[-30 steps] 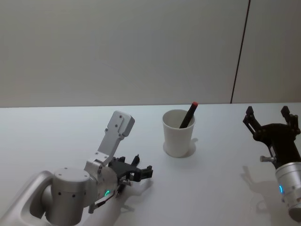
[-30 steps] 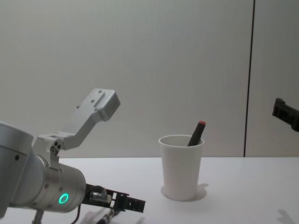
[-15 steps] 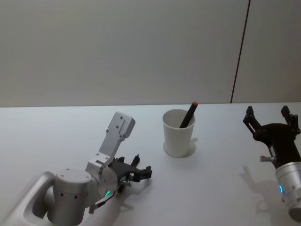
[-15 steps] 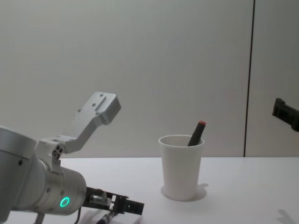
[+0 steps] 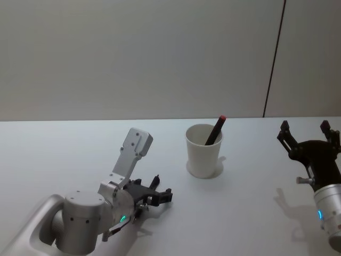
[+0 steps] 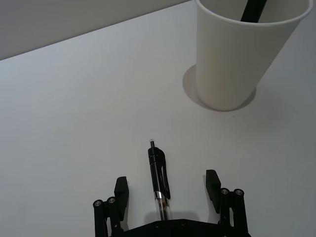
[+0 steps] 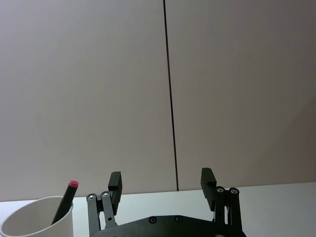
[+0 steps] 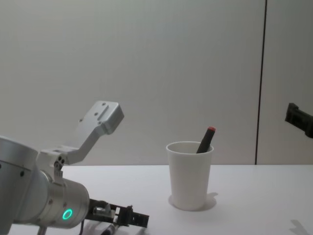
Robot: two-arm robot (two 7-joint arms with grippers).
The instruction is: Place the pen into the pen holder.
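The left pincer hung low over the desk, its fingers spread wide. The black pen lay flat on the desk between those fingers, touching neither. The white pen holder stood upright at about 1 o'clock from this pincer, near but apart, with a red-tipped pen leaning inside it. At 3 o'clock from the holder, well apart, the right pincer was raised, also spread and holding nothing.
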